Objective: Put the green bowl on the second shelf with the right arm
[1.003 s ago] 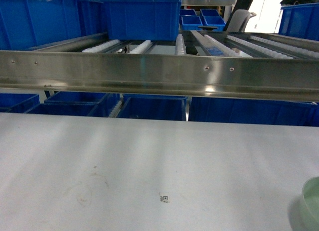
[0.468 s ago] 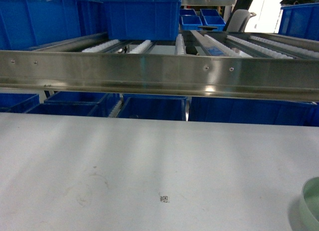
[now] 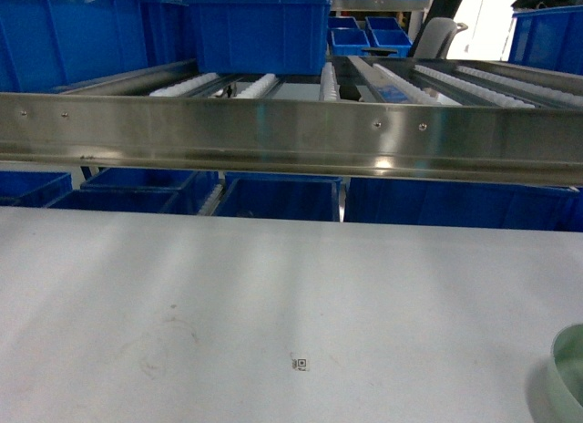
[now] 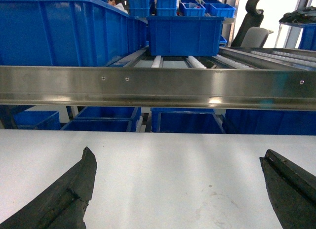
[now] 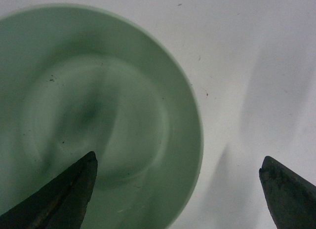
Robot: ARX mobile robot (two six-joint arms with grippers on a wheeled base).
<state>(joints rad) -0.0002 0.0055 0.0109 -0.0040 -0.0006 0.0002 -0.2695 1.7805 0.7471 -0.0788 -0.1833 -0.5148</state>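
The white table point(image 3: 273, 286) spans the foreground. Beyond its far edge runs the second shelf point(image 3: 291, 136), steel bars and white rollers carrying a blue crate point(image 3: 260, 31). The green bowl point(image 5: 94, 115) sits on the table's near right corner. Right gripper point(image 5: 177, 189) spread over the bowl's rim, one finger inside; left gripper point(image 4: 177, 189) spread above the table.

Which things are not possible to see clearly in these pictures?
- Green bowl: head view, cut off by the right and bottom edges; right wrist view, left and bottom edges cut it.
- Right gripper: only the jaw tips show, spread wide; bottom edge hides the rest.
- Second shelf: its far end is hidden behind blue crates.
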